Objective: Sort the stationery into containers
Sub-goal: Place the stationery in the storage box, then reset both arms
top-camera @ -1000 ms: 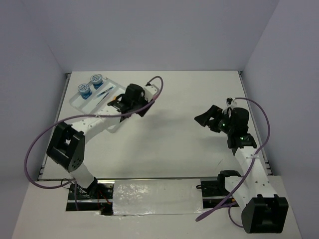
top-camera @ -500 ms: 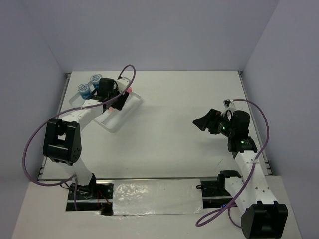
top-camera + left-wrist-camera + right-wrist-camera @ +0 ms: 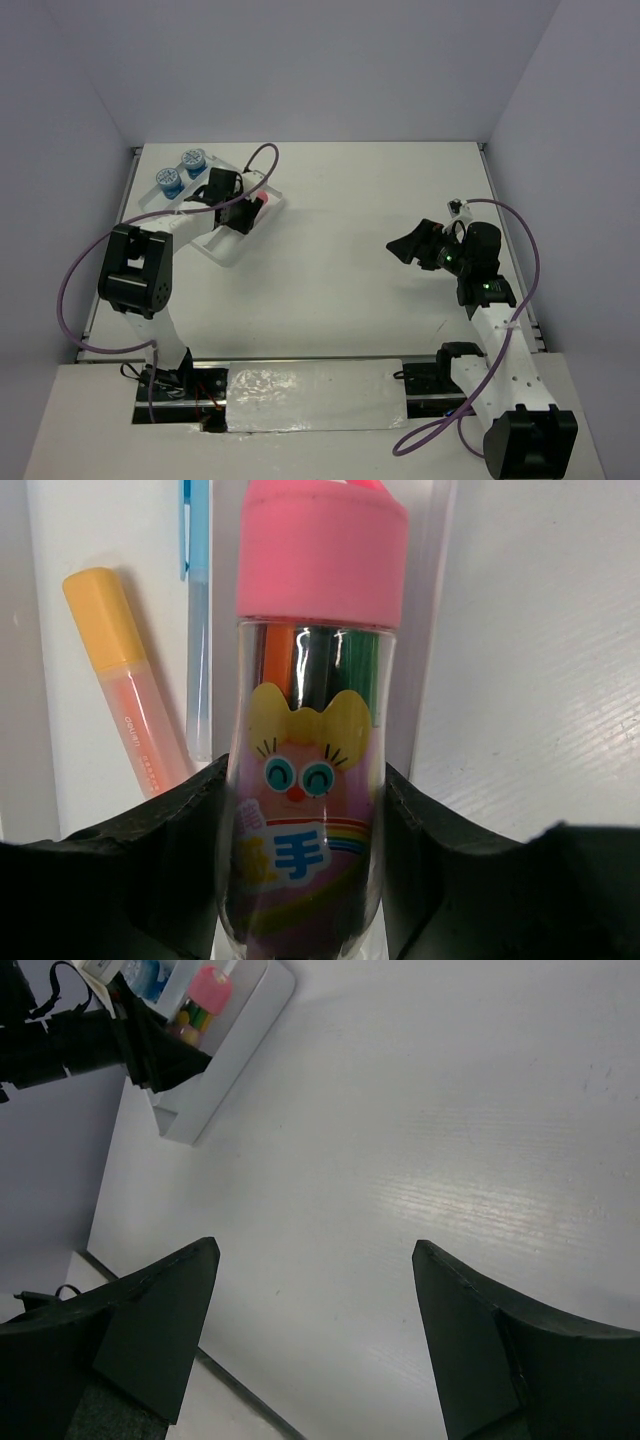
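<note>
change: over the last second we see the left arm swing from the tray's right end onto the tray (image 3: 235, 1045), bringing a pink cap into view; the right arm has barely shifted.
worktop: the white worktop (image 3: 340, 200) carries the tray at its far left.
tray: white and divided lengthwise; the tube sits over the outermost compartment, next to the worktop.
right gripper: the right gripper (image 3: 315, 1250) hangs wide open and empty, well apart from the tray.
left gripper: the left gripper (image 3: 300, 880) is closed to the tube's width, one black finger (image 3: 150, 880) on each side.
pink-capped tube: the pink-capped tube (image 3: 320, 730) lies along the compartment, cap pointing away from the wrist; we cannot tell whether it rests on the floor.
handling: we judge it light and stiff, with a smooth clear body that may slip or roll.
hold: the mid-body, where it is held now, suits best; the cap might pull off.
rolls: two blue-white rolls (image 3: 168, 181) stand at the tray's far end.
neighbours: an orange-yellow marker (image 3: 125, 695) and a light-blue pen (image 3: 197, 650) lie in the next compartment.
</note>
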Tool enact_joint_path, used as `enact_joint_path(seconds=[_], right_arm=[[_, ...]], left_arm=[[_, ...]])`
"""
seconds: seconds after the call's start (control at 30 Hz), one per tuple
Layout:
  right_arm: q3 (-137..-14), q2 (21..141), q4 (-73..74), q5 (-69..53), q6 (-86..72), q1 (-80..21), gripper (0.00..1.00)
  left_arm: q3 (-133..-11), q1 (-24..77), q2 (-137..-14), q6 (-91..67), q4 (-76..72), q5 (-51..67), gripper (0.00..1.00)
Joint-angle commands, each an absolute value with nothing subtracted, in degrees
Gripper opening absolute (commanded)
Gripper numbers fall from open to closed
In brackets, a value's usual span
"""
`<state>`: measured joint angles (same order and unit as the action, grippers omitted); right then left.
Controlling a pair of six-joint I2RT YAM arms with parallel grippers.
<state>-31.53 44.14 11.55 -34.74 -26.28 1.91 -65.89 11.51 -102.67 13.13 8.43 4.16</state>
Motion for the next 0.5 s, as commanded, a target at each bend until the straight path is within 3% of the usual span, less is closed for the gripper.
enact_joint_path(seconds=[0.0, 0.13, 0.47], right_arm=[[-31.4, 44.4, 9.1, -35.6, -25.3, 1.9, 0.86], [-31.6, 44.2, 9.3, -35.5, -25.3, 1.9, 0.86], [-31.9, 44.7, 9.1, -35.6, -25.4, 1.8, 0.86]], left_arm=[[-66.5, 11.5, -101.0, 11.8, 5.0, 4.1, 0.57], [-67.4, 12.2, -99.8, 11.8, 5.6, 4.1, 0.99], [-71.2, 15.1, -89.6, 10.6, 9.5, 0.1, 0.99]])
